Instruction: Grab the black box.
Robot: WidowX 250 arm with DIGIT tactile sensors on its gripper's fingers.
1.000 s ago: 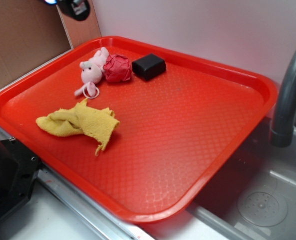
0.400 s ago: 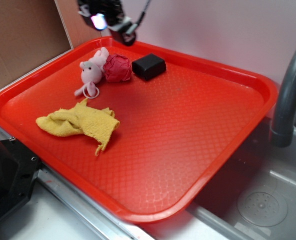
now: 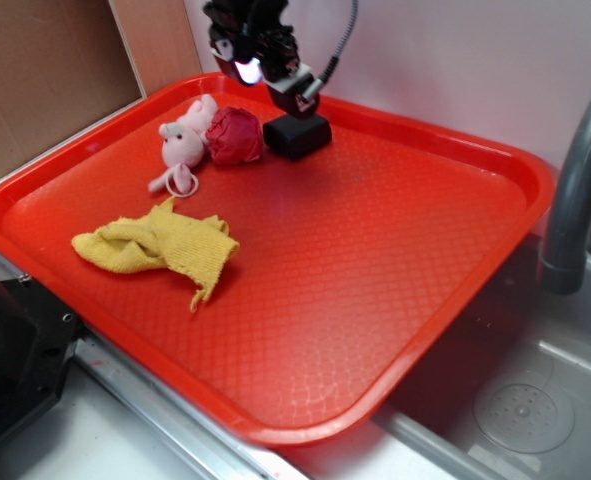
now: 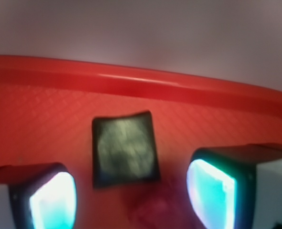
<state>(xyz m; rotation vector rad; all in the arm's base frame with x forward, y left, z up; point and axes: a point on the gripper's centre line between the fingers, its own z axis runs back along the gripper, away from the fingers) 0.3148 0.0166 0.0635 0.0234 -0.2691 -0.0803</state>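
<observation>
The black box (image 4: 125, 149) lies on the red tray (image 4: 45, 114), its top lit to a grey sheen. It sits between the claw's (image 4: 131, 200) 2 fingers, which glow cyan at the lower left (image 4: 52, 202) and lower right (image 4: 212, 191), spread apart and clear of the box. The tray's raised rim (image 4: 145, 83) runs behind it, with a pale wall (image 4: 141, 28) beyond.
</observation>
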